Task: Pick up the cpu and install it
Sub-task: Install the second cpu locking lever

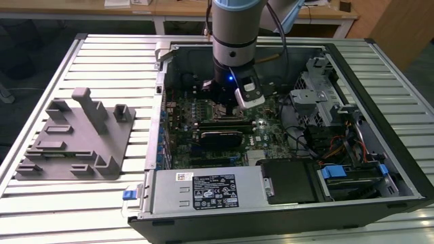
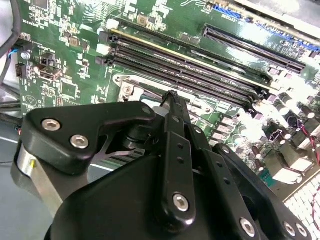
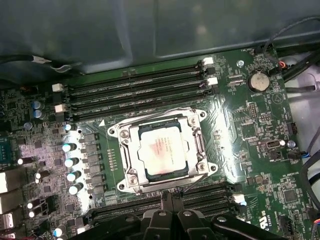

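Black and narrow, my fingers are pressed tip to tip with nothing between them. They hang low over the green motherboard, just short of the socket. In the second wrist view the same closed tips point down at the board beside the long memory slots.

Just beyond the tips lies the cpu, silvery-grey and flat inside the socket's metal frame, square to it and apart from my fingers. I judge the placing done and the work at the seating end of the install. I cannot tell whether the frame is latched down over the chip. Any move from this spot calls for a light, straight touch, since slots stand close on both sides of the socket and small capacitors crowd one flank.

Seen from the exterior view, my arm drops into the open computer case from twelve o'clock. The grey power supply sits at six o'clock of the board and the drive cage at three o'clock, with loose cables below it. Outside the case, at nine o'clock, a grey plastic tray with upright posts rests on the ribbed metal counter. Past the counter, at twelve o'clock, stands a wooden desk.
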Controlling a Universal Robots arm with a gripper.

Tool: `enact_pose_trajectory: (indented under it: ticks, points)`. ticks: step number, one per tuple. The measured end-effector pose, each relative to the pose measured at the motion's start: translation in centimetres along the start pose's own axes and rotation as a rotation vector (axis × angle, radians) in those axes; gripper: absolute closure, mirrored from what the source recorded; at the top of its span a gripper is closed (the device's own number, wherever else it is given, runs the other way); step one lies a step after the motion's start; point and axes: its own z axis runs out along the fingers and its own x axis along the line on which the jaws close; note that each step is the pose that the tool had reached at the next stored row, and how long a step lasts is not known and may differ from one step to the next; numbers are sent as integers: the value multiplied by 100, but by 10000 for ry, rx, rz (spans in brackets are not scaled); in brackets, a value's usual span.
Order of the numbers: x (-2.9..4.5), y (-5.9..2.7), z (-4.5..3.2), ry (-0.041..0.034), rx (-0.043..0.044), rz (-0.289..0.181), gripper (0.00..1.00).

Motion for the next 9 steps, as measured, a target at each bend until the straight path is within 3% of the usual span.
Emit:
enact_pose_trajectory:
  ticks: [9]
  points:
    - [29,-12,16,-55,23,601,89]
